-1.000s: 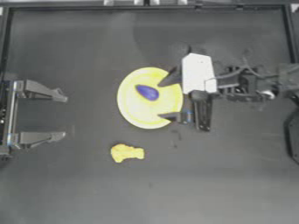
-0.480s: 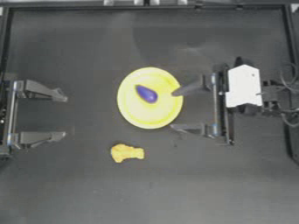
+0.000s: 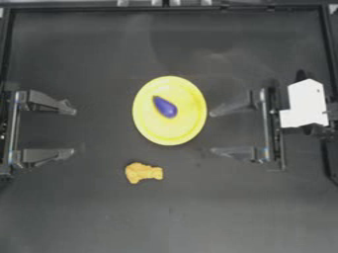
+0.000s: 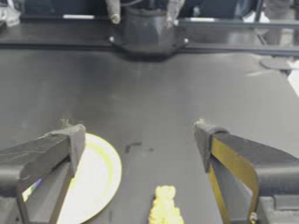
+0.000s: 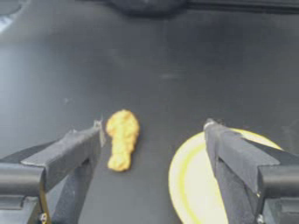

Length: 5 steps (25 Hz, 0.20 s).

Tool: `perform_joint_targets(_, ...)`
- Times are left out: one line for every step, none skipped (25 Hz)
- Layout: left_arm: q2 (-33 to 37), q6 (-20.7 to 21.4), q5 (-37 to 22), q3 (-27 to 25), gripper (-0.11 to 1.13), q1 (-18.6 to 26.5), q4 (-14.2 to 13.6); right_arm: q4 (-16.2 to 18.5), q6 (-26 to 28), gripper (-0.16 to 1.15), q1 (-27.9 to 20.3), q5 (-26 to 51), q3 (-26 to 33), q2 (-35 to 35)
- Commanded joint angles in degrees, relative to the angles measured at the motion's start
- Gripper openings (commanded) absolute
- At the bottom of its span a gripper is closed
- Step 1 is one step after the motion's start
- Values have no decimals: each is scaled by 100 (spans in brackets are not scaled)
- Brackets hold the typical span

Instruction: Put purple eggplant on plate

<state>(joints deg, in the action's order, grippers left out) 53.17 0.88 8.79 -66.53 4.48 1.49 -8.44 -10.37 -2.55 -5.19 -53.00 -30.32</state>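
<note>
The purple eggplant point(image 3: 164, 106) lies on the plate point(image 3: 187, 128), inside the raised rim and slightly toward the plate's left and far portion, with its pointed end directed toward the far left. The plate sits near the centre of the dark table point(image 3: 169, 217). No gripper touches the eggplant or the plate. The right gripper point(image 3: 214, 132) is positioned just to the right of the plate, with its jaws spread wide and empty; one jaw tip points toward the plate's right edge and the other toward the table area just near-right of the plate. Both tips stand apart from the rim. In the right wrist view, the right gripper point(image 5: 153, 127) shows the same wide spread, with the plate point(image 5: 196, 183) partly visible behind one jaw and the orange nugget point(image 5: 121, 138) on the table beside the other jaw. The eggplant is not visible in that view. The left gripper point(image 3: 71, 132) is parked at the left edge of the table, well apart from the plate, with its jaws also spread wide and holding nothing. In the left wrist view, the left gripper point(image 4: 139, 128) frames the table surface, with part of the plate point(image 4: 93, 179) behind one jaw and the orange nugget point(image 4: 164, 205) between the jaws farther off. The orange nugget point(image 3: 143, 172) rests on the table near the plate's near-left side, apart from the rim.
</note>
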Motion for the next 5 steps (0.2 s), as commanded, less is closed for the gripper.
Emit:
perform_joint_targets(-88, 9, 9, 105, 103, 9, -35, -26, 0, 98, 9, -123, -79, -229)
perform_joint_targets(-97, 9, 0, 114, 103, 9, -35, -26, 0, 98, 9, -149, -123, -272)
perform_joint_targets(-97, 9, -9, 105, 103, 18, -35, -26, 0, 98, 9, -158, -158, -308)
perform_joint_targets(-97, 9, -18, 114, 103, 9, -35, -26, 0, 98, 9, -176, -185, -334)
perform_joint_targets(-97, 9, -18, 114, 103, 9, -35, -26, 0, 98, 9, -176, -202, -360)
